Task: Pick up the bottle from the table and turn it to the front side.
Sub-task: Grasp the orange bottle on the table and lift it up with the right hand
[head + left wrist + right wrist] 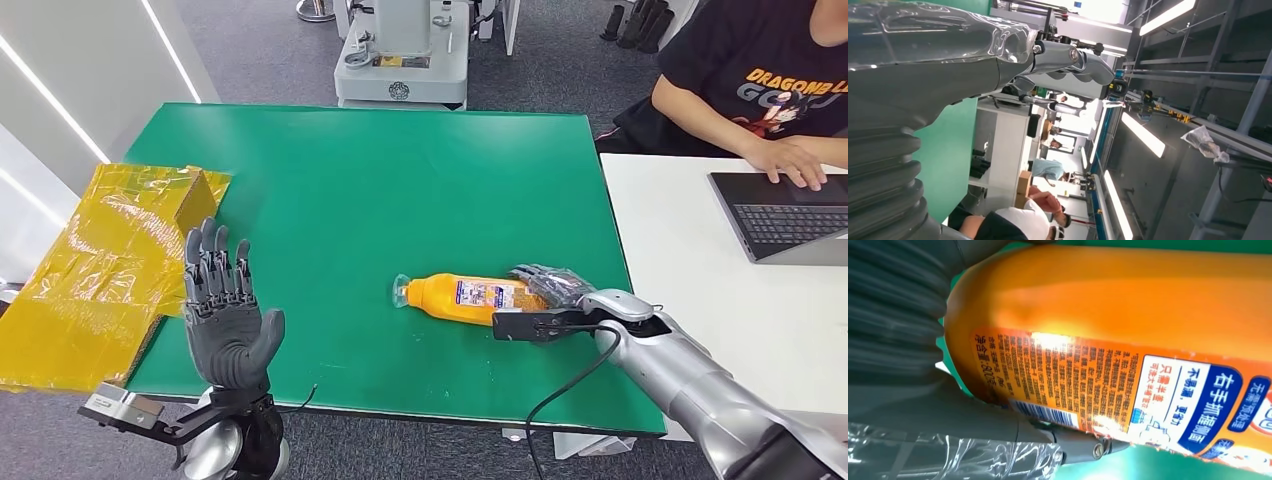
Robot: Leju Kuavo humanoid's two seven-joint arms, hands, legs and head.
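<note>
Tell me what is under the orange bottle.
The bottle lies on its side on the green mat. The right robot hand is open around its base end, so the mat beneath that end is hidden.

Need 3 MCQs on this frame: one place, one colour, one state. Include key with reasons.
1. Where does the orange bottle lie?
A. On the green mat
B. On the white table
C. On the yellow foil

2. What colour is the crumpled foil sheet at the mat's left edge?
A. Blue
B. Yellow
C. Red

3. How is the left hand?
A. Holding the bottle
B. Pressed flat on the mat
C. Raised, fingers apart, holding nothing

Answers:
1 A: the head view shows the bottle on its side on the mat, with the right hand at its base end.
2 B: the sheet is plainly yellow.
3 C: the left hand stands upright and empty, well apart from the bottle.
</note>
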